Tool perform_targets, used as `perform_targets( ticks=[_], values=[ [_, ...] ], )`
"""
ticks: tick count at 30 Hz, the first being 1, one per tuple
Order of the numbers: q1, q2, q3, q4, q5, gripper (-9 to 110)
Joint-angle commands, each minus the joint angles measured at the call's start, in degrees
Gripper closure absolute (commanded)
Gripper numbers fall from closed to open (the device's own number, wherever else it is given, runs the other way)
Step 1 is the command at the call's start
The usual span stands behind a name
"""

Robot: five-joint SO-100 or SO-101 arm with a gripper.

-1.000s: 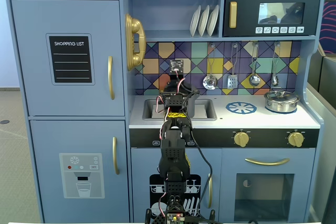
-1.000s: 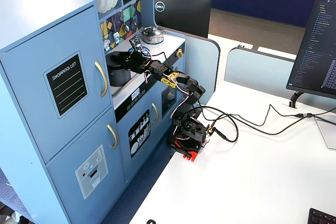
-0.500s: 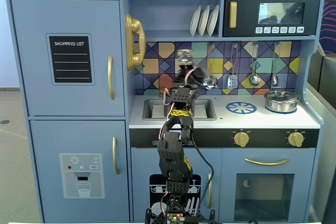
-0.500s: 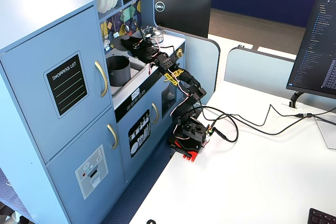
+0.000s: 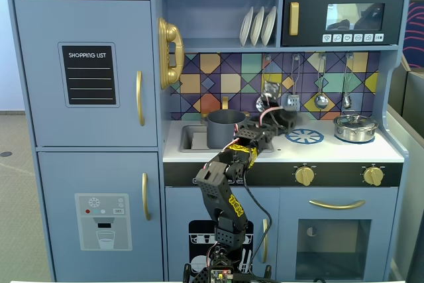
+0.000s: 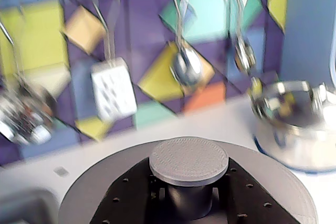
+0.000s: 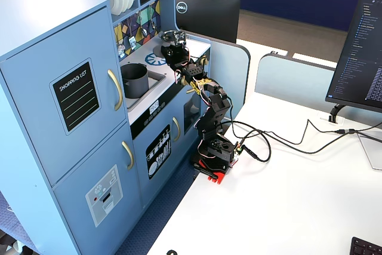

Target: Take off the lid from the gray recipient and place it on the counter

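The gray recipient [image 5: 225, 128] stands open, without a lid, in the sink at the counter's left; it also shows in a fixed view [image 7: 135, 80]. My gripper [image 6: 189, 199] is shut on the central knob [image 6: 189, 161] of the dark gray lid [image 6: 100, 187], with black fingers [image 6: 131, 198] on both sides of the knob. The lid is held level over the white counter [image 6: 210, 124], right of the pot, near the burner circle [image 5: 305, 136]. In both fixed views the gripper [image 5: 281, 120] [image 7: 175, 54] hides most of the lid.
A shiny silver pot [image 5: 356, 127] with its glass lid stands at the counter's right, also in the wrist view [image 6: 299, 124]. Utensils [image 6: 186, 66] hang on the tiled back wall. The sink [image 5: 191, 138] lies at the left. The wrist view is blurred.
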Motion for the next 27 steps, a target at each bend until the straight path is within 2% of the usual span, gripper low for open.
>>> perform_targets(
  ticks=[1,12,27],
  values=[
    [2.46,-2.11,1.32,-6.33,1.32,102],
    [3.52,-10.02,3.69,-13.36,0.70,102],
    [3.16,-13.80,5.19,-14.85,0.18,102]
  ],
)
